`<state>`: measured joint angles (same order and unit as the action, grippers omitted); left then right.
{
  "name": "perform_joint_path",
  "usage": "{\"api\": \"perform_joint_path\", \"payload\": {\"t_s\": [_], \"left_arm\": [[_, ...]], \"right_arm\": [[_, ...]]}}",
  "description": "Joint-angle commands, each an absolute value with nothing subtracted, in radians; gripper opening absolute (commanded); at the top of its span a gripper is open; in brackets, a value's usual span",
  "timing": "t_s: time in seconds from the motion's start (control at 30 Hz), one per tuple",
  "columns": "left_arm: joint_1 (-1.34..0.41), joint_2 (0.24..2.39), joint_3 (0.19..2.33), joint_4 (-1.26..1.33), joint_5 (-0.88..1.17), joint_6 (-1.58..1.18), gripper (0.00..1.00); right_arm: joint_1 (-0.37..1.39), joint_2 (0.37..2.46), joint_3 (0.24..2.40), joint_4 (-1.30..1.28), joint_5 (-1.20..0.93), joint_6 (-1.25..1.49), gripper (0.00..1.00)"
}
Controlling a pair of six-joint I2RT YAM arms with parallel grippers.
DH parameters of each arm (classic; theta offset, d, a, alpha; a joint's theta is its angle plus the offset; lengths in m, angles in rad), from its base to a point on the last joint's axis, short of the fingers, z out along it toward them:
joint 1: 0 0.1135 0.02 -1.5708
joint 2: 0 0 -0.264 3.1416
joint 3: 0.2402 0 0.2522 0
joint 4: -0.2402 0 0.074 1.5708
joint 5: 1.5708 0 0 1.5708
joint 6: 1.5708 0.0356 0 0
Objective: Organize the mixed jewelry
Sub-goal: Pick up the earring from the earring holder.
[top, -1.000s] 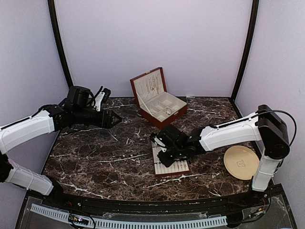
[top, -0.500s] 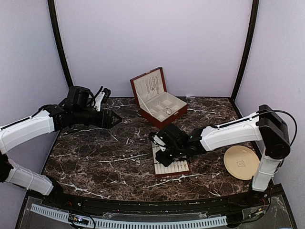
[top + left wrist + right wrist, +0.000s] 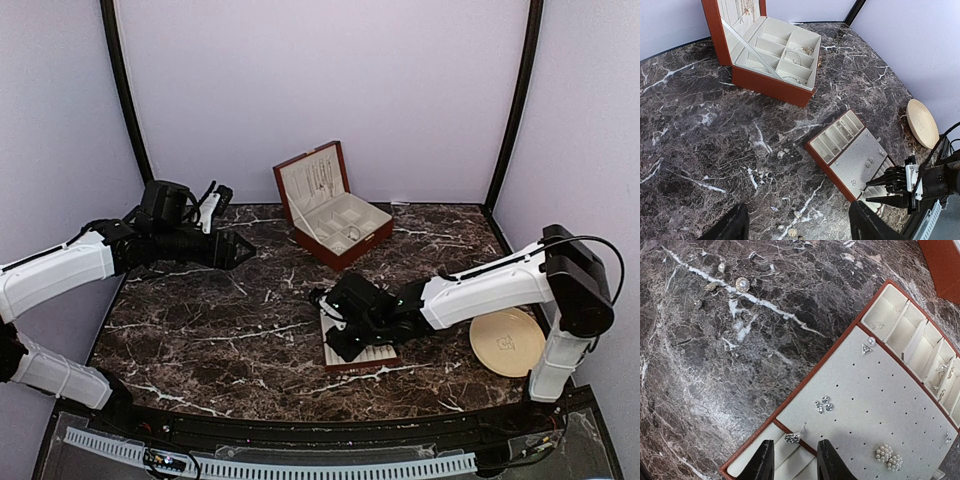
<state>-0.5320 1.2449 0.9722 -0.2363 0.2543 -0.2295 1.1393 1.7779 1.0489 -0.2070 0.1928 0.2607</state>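
The right gripper [image 3: 794,456] is held low over the tray [image 3: 890,400], jaws parted a modest way, and nothing is gripped between them. Just ahead of its tips a small silver earring [image 3: 792,438] is seen lying on a divider at the tray's near corner, not seated in any hole. Further ahead, on the perforated panel, a sparkly cluster [image 3: 823,404] and a pearl cluster [image 3: 889,455] are already laid out. Well ahead and off to one side, beyond the tray's rim, the loose jewelry [image 3: 742,284] is scattered on the table [image 3: 700,390]: a round pearl-faced piece and a few tiny specks close around it.

The left gripper [image 3: 799,210] is held clear of the table, jaws spread wide and empty, and a few of the loose pieces are glimpsed below it.

These pieces are judged featherlight, hard and slick, so they are easily flicked away by a closing finger. Thin posts and hooks are likely to bend, and a round pearl is likely to roll. Each is best taken across its widest part, the decorated head, with the tips brought down square and closed gently, almost fully.
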Motion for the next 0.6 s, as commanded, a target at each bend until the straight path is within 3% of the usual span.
{"api": "perform_joint_path", "payload": {"t_s": [0.0,0.57], "left_arm": [[-0.523,1.220,0.958,-0.242,0.266,-0.232,0.71],[-0.521,1.218,0.957,-0.242,0.267,-0.232,0.71]], "right_arm": [[1.151,1.806,1.079,-0.186,0.250,0.232,0.31],[1.178,1.850,1.098,-0.186,0.318,0.190,0.21]]}}
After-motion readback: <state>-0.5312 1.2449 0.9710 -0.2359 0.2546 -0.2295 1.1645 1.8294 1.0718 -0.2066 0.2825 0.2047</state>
